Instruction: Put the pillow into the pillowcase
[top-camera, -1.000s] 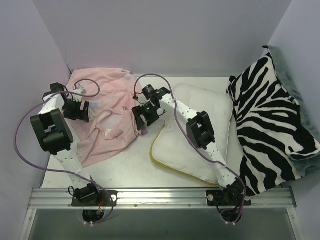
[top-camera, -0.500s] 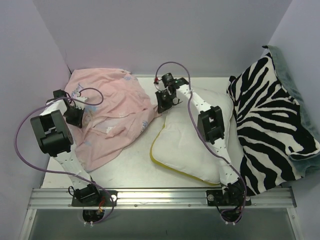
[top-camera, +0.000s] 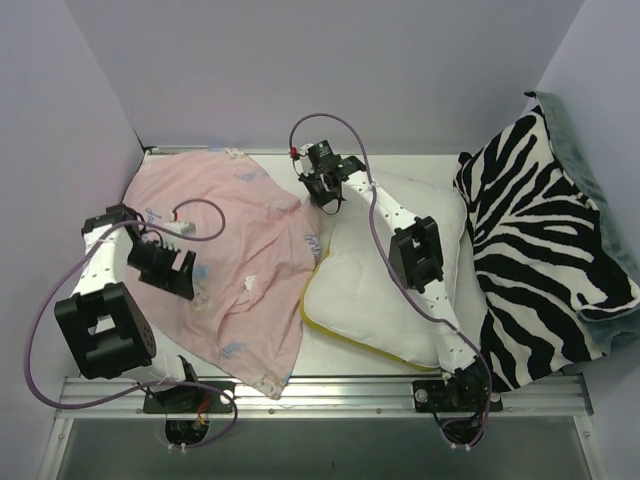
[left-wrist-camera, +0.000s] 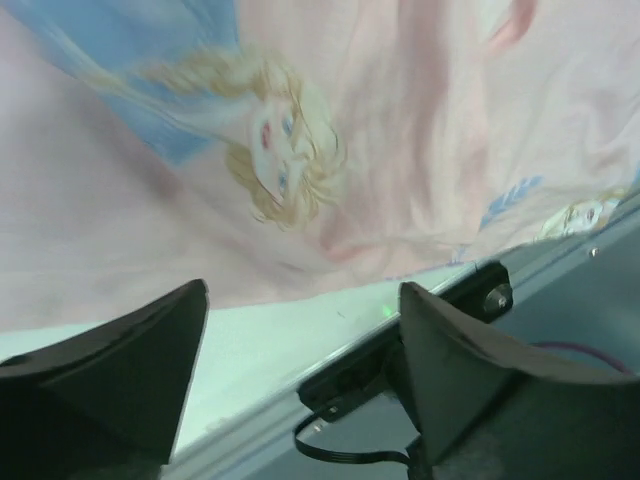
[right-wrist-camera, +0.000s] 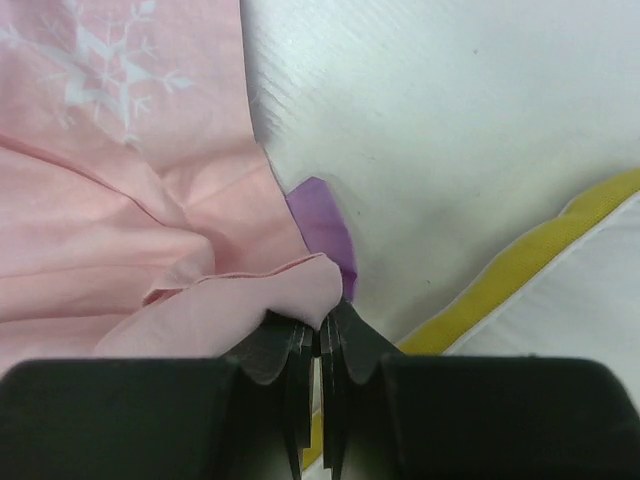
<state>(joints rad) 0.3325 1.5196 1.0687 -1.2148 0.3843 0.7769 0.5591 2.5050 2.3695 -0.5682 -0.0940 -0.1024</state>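
Observation:
The pillowcase (top-camera: 240, 260) lies spread pale pink side up over the left of the table, reaching the front rail. In the left wrist view its blonde princess print (left-wrist-camera: 280, 150) shows above the fingers. My left gripper (top-camera: 170, 272) sits over its left part, open (left-wrist-camera: 300, 335), with nothing between the fingers. My right gripper (top-camera: 322, 192) is at the back, by the pillow's far left corner, shut (right-wrist-camera: 320, 325) on a fold of the pillowcase edge (right-wrist-camera: 290, 285); a purple bit (right-wrist-camera: 325, 225) shows beside it. The white pillow (top-camera: 390, 270) with its yellow band (right-wrist-camera: 530, 260) lies right of the case.
A zebra-striped blanket (top-camera: 540, 240) is piled against the right wall. The metal rail (top-camera: 330, 392) runs along the near edge, with both arm bases on it. Walls close in the left, back and right sides.
The pillowcase has been drawn out flatter and toward the front rail. My left gripper moved nearer and stands open. My right gripper shifted toward the back, now pinching the case edge.

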